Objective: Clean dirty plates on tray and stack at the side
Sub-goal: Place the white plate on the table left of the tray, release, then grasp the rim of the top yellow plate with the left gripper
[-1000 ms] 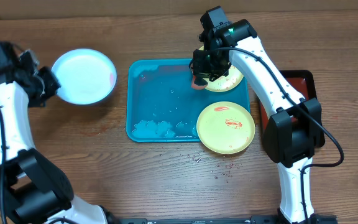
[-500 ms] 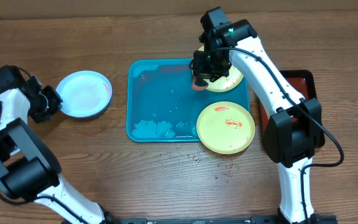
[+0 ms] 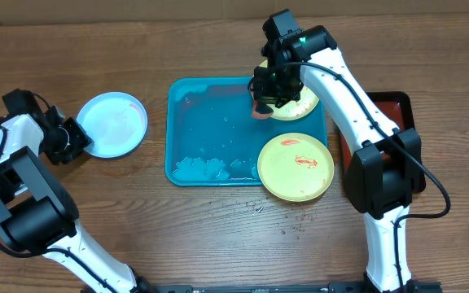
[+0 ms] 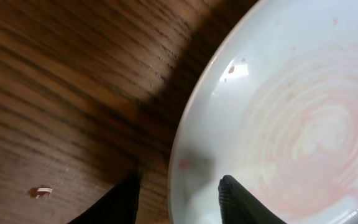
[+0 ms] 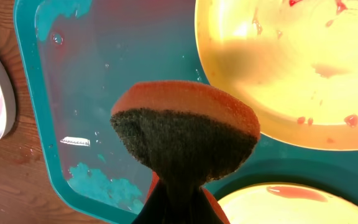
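The pale plate (image 3: 114, 122) lies on the table (image 3: 137, 236), well apart from the turquoise tray (image 3: 210, 122), on its left. The left gripper (image 3: 65, 140) is at the plate's outer rim. In the wrist view one finger (image 4: 120, 199) is over the wood and the other over the plate, but I cannot tell if they pinch the rim or stand free. A faint pink film shows in the plate.

The right gripper (image 3: 271, 89) is closed on an orange sponge (image 5: 185, 124), dark pad up, over the tray beside the rear yellow plate (image 5: 303, 68). That plate and the front yellow plate (image 3: 295, 167) carry red smears.

To do this step well, I think the sponge should press flat and wipe in circles, without pushing the plate over the tray's rim.
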You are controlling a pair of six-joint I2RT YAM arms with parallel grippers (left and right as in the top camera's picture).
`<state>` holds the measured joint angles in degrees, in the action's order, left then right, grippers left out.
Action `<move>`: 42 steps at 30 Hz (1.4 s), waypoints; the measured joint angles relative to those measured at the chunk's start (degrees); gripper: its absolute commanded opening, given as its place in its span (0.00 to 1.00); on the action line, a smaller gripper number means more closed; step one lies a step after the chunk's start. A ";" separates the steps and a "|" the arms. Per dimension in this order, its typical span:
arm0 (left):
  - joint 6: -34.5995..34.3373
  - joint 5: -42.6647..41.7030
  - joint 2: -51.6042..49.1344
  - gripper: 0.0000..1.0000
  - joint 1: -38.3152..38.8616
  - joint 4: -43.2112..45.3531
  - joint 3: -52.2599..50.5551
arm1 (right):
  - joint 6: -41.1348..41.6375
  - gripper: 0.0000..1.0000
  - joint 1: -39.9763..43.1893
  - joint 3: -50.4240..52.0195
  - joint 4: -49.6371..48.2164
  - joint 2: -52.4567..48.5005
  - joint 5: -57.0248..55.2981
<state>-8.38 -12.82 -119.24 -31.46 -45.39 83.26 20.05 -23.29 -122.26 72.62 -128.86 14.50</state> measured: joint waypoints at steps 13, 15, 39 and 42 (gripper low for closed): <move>0.17 1.01 12.09 0.59 17.70 -6.29 13.46 | -0.44 0.04 7.87 -0.02 1.57 3.50 0.02; -0.24 1.03 12.02 0.62 24.37 -6.08 13.90 | -0.59 0.04 10.05 -0.02 2.43 4.09 0.00; -21.57 -0.07 -14.23 0.38 54.36 3.37 26.56 | -3.58 0.04 13.40 -0.02 4.48 4.20 0.28; -22.40 -0.04 -14.23 0.39 54.38 5.84 26.58 | -3.58 0.04 13.40 -0.02 4.52 4.20 0.28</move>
<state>-30.79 -12.86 -133.47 22.92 -39.55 109.84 16.47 -9.89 -122.28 77.14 -124.66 14.79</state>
